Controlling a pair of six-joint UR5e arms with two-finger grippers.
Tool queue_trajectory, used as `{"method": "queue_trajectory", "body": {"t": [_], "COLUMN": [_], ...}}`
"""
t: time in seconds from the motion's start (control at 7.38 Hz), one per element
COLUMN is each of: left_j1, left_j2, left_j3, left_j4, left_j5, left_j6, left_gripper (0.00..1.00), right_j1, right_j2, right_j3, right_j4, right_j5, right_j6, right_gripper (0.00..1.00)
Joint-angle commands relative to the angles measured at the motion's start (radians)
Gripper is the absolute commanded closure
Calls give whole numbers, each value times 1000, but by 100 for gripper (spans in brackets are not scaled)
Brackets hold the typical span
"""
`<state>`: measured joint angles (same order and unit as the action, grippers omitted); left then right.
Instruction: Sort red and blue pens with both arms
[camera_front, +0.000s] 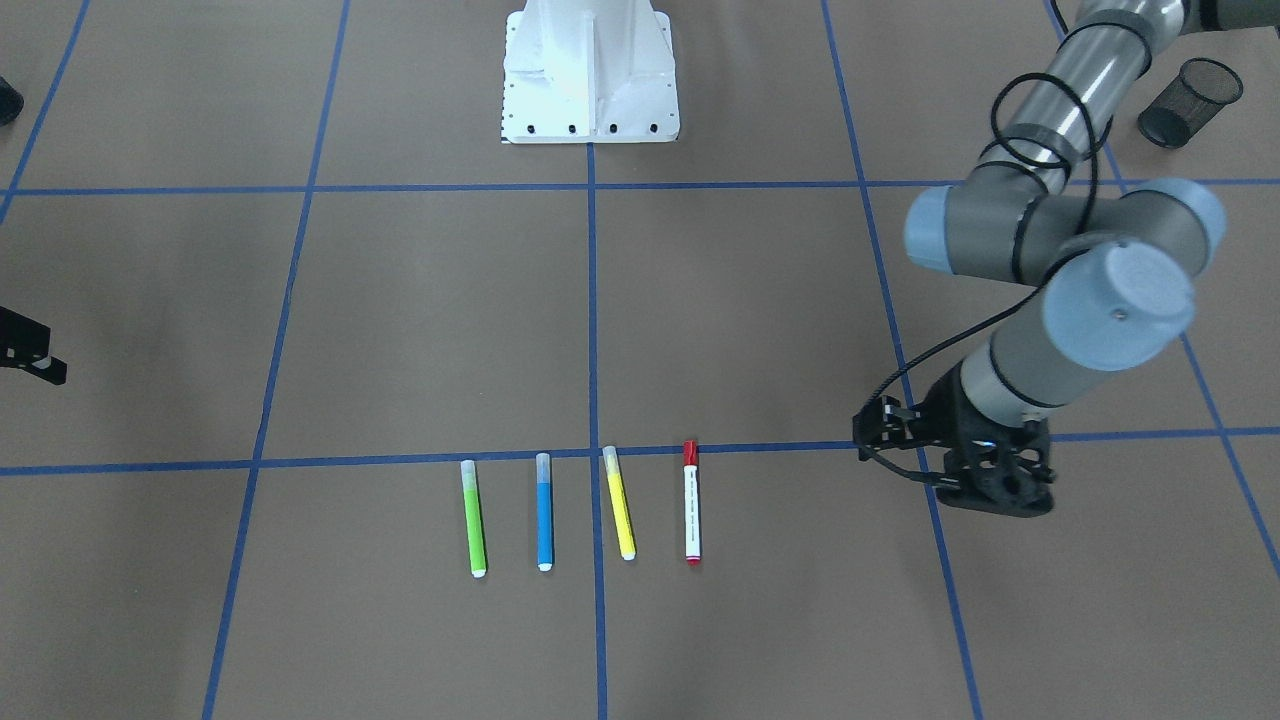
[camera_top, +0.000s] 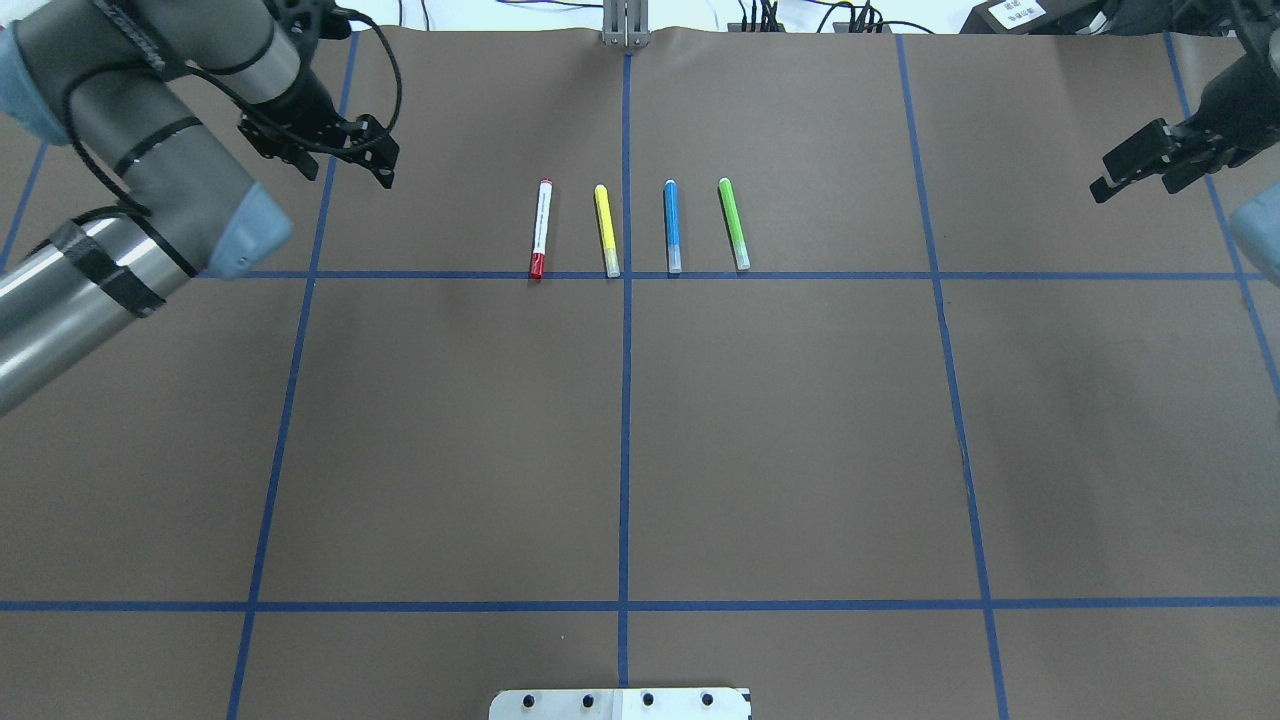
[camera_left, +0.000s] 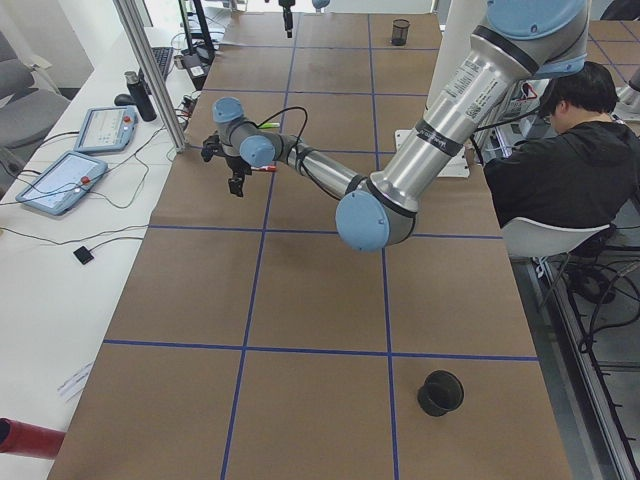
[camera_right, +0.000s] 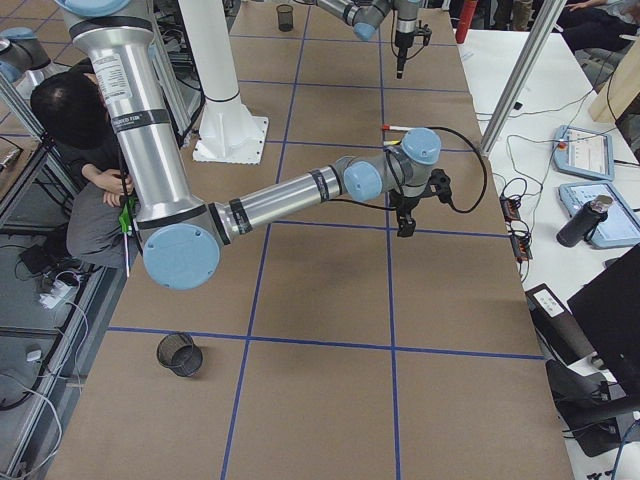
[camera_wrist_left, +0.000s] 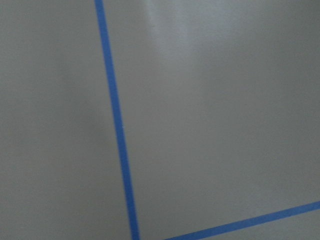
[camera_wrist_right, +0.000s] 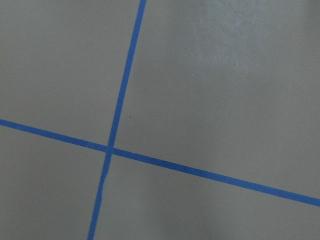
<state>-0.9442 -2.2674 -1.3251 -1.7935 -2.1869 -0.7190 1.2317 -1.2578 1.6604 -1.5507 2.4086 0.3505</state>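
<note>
We list a brown paper-covered counter ruled into squares by blue tape lines. On it are a green-barrelled marker and a yellow-barrelled marker, both lying flat, roughly parallel and apart, frosted caps toward the pedestal, the yellow one just beside the centre line. Also entered: a white metal pedestal with a row of bolt holes along its base; a black mesh cup near one end and another near the other; a seated person in black; and two handheld control tablets and a dark bottle on a white side counter.
</note>
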Motion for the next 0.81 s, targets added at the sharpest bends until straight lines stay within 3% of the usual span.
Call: {"method": "queue_trajectory", "body": {"t": [0.0,0.27,0.68], "left_j1": [102,168,211], "left_j2": [-133,-242,-268], "left_j3": [93,191,303], "left_j4": [-6,-18,-127], "left_j5": [85,124,204], "left_j6": [-165,-278,-321], "left_gripper": [0,0,6], "right_j1": [-82,-159,-178], "right_j2": [137,199,212], "right_j3": [-72,-102,-105], "right_j4": [-22,-19,-14], "right_j5": [-9,-84,-86], "right_j6": [180,280,282], "right_gripper": [0,0,0]}}
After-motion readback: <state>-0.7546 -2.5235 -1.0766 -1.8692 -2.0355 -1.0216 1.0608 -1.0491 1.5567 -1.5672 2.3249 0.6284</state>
